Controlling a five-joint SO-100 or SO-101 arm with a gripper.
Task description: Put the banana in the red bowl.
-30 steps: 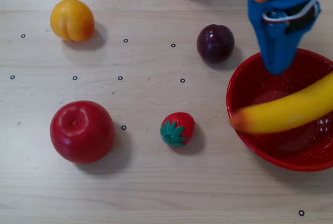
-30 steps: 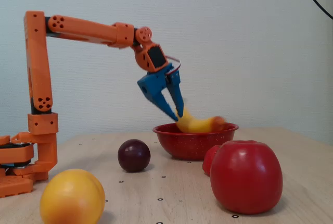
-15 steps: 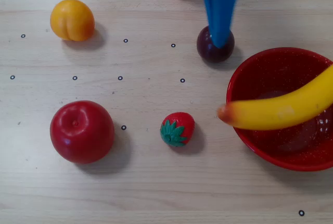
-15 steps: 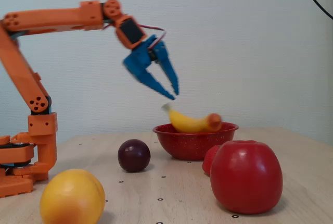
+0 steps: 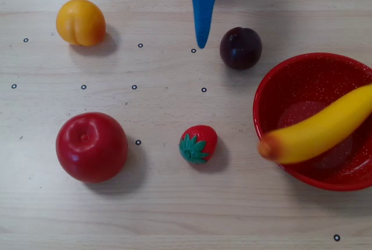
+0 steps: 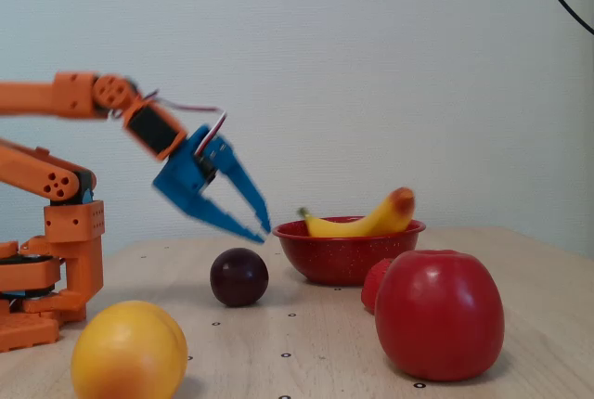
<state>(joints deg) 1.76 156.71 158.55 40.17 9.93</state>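
Yellow curved plastic banana (image 6: 367, 218) is lying across glossy red speckled bowl (image 6: 348, 250), tip overhanging rim; my blue fingers (image 6: 263, 229) are hanging almost closed & empty just beside it, above the surface.

The pale wooden worktop (image 5: 174, 203) carries a peach (image 5: 80, 22), plum (image 5: 240, 47), apple (image 5: 91, 146), strawberry (image 5: 198, 143) and red bowl (image 5: 302, 75), all apart.

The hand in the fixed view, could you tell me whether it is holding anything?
Nothing: the hand is almost closed and empty, and the banana lies in the red bowl.
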